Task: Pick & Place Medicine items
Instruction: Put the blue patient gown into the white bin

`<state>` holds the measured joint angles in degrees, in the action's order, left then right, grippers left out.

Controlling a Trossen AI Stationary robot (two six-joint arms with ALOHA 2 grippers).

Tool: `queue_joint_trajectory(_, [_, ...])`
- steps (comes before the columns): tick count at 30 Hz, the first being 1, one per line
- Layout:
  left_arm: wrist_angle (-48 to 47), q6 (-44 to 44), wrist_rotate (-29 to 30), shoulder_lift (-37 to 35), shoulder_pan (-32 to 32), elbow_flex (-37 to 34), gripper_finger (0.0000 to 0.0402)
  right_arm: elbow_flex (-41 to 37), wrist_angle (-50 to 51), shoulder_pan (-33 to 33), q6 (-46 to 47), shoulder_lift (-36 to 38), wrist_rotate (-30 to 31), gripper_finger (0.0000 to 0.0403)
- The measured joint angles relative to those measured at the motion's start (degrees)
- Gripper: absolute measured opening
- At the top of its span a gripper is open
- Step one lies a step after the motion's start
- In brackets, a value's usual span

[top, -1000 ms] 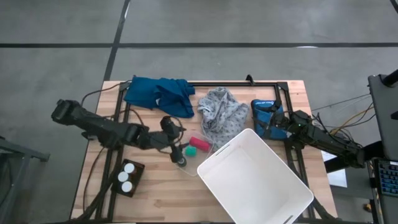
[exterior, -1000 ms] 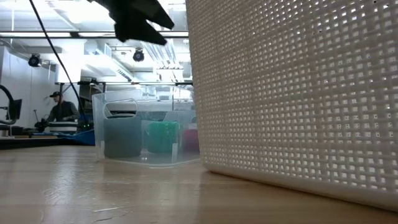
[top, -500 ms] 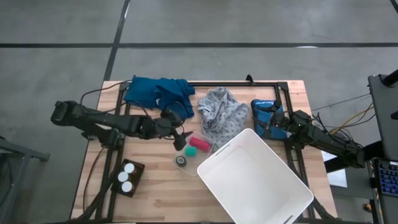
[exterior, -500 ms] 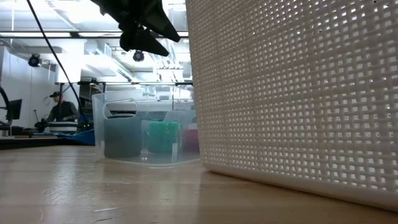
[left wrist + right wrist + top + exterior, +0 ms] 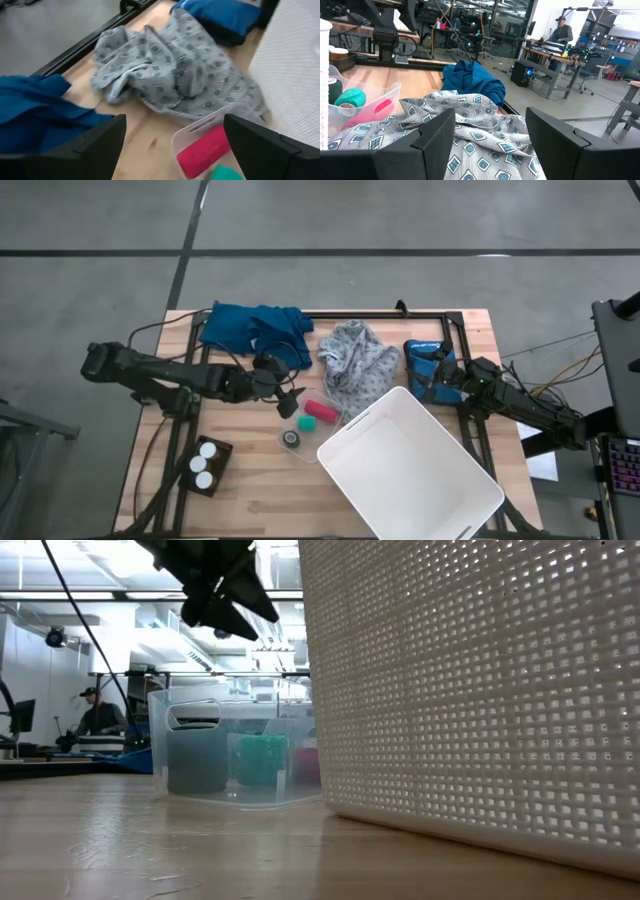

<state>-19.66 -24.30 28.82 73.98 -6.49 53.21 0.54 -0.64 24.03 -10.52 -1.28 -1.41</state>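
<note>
High view, left to right. 3 bottles (image 5: 203, 465), seen as 3 white caps, are stood together in a dark holder (image 5: 222, 452) near the front left corner of the table (image 5: 250, 500), well apart from both grippers. A blue cloth (image 5: 255, 330) is bunched at the rear left edge. The left gripper (image 5: 292, 402) is held above the table between the blue cloth and a clear box (image 5: 300, 448); in the left wrist view its fingers (image 5: 85, 150) are spread wide and nothing is gripped. In the box 3 rolls are seen: a dark one (image 5: 291, 439), a green one (image 5: 305, 422) and a pink one (image 5: 320, 412). A grey cloth (image 5: 355, 360) is crumpled just behind the box. A white basket (image 5: 415, 475), set at an angle, is placed at the front right, touching or just beside the box. The right gripper (image 5: 440, 383) is stationed at the right edge, against a blue bundle (image 5: 425, 360); in its wrist view the fingers (image 5: 560, 145) are parted, with nothing between them.
</note>
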Motion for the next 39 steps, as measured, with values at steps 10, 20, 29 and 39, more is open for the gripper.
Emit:
queue_joint_trajectory(10, [-5.59, -0.83, -0.16, -1.18, 2.48, 0.0, 0.0393, 0.02, 0.0, 0.0, -0.01, 0.0, 0.0, 0.024])
queue_joint_trajectory(20, [-10.67, 0.55, -5.51, -1.93, 9.69, 0.0, 0.0383, 0.0, 0.0, 0.02, -0.09, 0.02, 0.0, 0.024])
queue_joint_trajectory(29, [-16.2, 6.7, -9.18, -1.93, 20.17, 0.0, 0.0372, 0.01, 0.0, 0.02, -0.13, 0.02, 0.0, 0.024])
queue_joint_trajectory(39, [-16.07, 13.76, -8.76, -1.76, 29.39, 0.0, 0.0372, 0.02, 0.0, 0.02, -0.09, 0.02, 0.0, 0.024])
